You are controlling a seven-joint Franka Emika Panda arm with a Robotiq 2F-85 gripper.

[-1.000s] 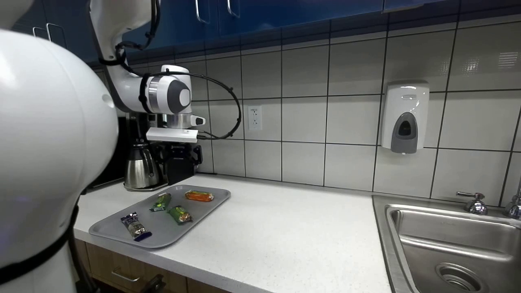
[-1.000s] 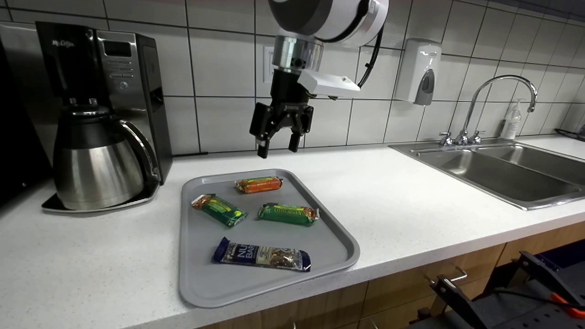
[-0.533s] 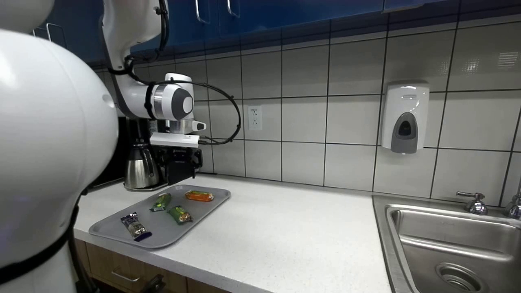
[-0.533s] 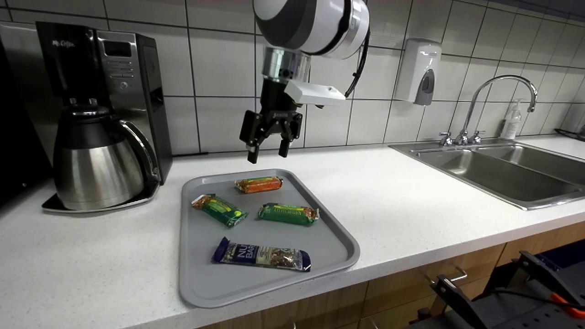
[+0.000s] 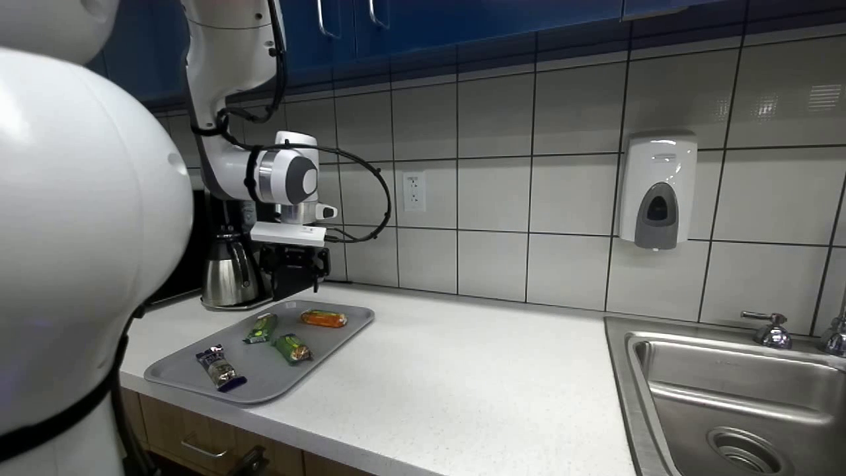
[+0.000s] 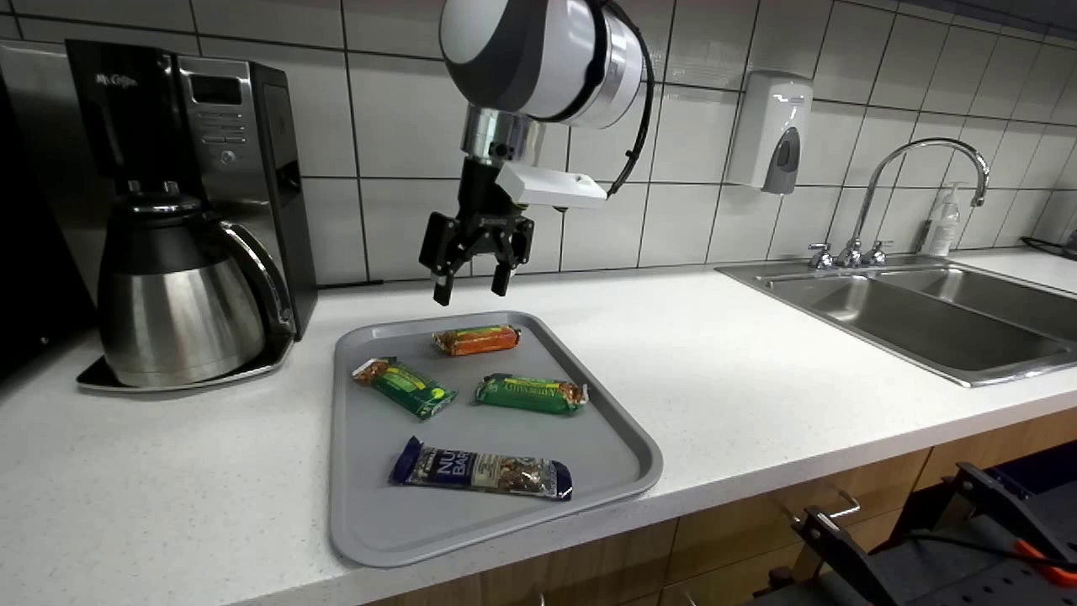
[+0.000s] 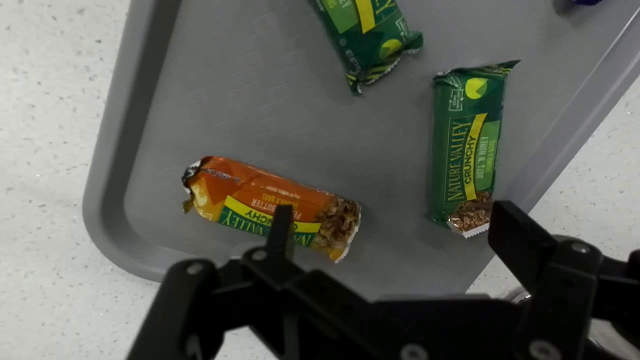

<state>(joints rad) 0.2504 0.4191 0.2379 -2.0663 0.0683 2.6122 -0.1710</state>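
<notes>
My black gripper hangs open above the back of a grey tray, with nothing between its fingers. Nearest below it lies an orange-wrapped granola bar. In the wrist view, one finger overlaps the orange bar, while the other stands near the end of a green bar. A second green bar is cut off by that view's top edge. Both exterior views show the two green bars and a navy nut bar lying flat on the tray, apart from each other.
A coffee maker with a steel carafe stands beside the tray. Behind the counter rises a tiled wall carrying a soap dispenser. A steel sink is set into the counter. Blue cabinets hang overhead.
The arm has come down steadily with the gripper, shifting left in the exterior view that faces the coffee maker and slightly right in the opposite one. The bars and tray have stayed put.
</notes>
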